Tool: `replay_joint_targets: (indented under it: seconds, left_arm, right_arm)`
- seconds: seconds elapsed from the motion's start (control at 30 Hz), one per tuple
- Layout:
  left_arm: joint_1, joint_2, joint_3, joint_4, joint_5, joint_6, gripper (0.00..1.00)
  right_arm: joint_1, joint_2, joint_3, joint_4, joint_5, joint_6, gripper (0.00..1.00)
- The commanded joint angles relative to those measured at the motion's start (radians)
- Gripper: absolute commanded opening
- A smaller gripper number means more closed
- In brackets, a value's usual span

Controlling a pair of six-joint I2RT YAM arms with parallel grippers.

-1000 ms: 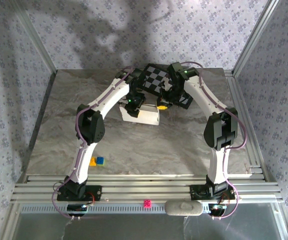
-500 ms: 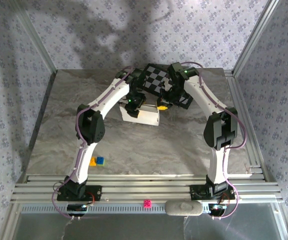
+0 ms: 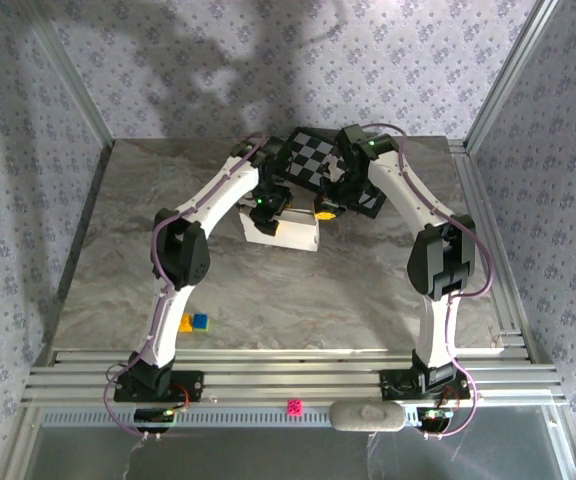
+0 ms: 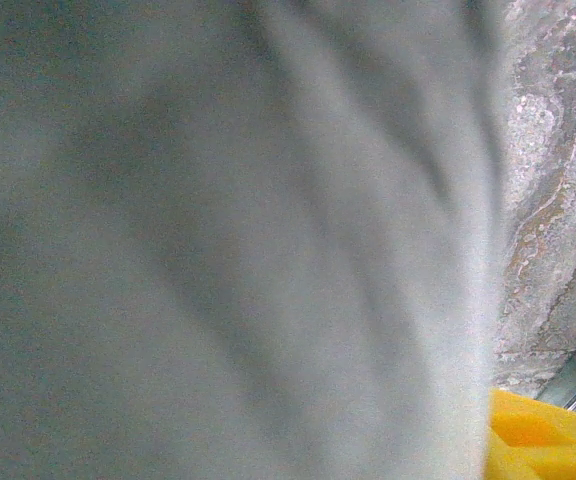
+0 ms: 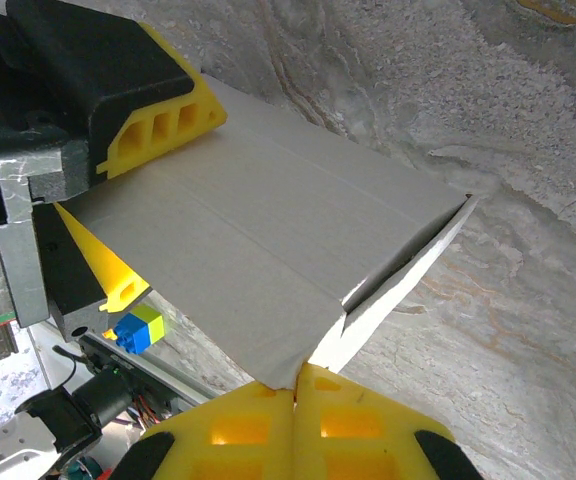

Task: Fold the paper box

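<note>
Top external view, nearest items first: a pink die and a grey pad lie on the rail strip between my two bases. On the table, at about 8 o'clock from its centre, a yellow block and a blue block sit side by side, well apart from the work. Both my arms reach toward 12 o'clock and meet over the far half of the table. The paper box lies there, white, just short of the checkered board at the far edge. My left gripper is at the box's 10 o'clock side. My right gripper is at its 2 o'clock corner, between box and board.

Right wrist view: my right yellow fingers are pressed together, and a corner of the box runs into the seam between them, so I record that corner as pinched. A creased panel spreads from there toward 11 o'clock, and a second wall leaves the same corner toward 2 o'clock. At the panel's far edge my left jaws stand apart, one finger over the panel and one under it. I cannot tell whether either pad touches it.

Left wrist view: the box's white surface sits close and blurred, with marbled table at 3 o'clock and a yellow fingertip at 5 o'clock.
</note>
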Motion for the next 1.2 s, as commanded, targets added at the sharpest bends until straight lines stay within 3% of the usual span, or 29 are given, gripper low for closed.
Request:
replay_joint_targets:
  seconds: [0.0, 0.7, 1.07, 1.17]
  left_arm:
    - [-0.027, 0.036, -0.002, 0.001, 0.122, 0.006, 0.6]
    - [-0.028, 0.012, -0.056, 0.034, 0.126, -0.003, 0.57]
    - [-0.026, -0.018, -0.113, 0.078, 0.117, -0.009, 0.45]
    - [-0.026, -0.033, -0.149, 0.107, 0.12, -0.011, 0.44]
  right_arm:
    - [0.026, 0.008, -0.015, 0.024, -0.03, -0.016, 0.0]
    - [0.094, -0.041, -0.143, 0.042, 0.105, -0.116, 0.0]
    - [0.156, -0.076, -0.165, 0.033, 0.246, -0.176, 0.0]
    - [0.159, -0.115, -0.173, 0.046, 0.254, -0.172, 0.13]
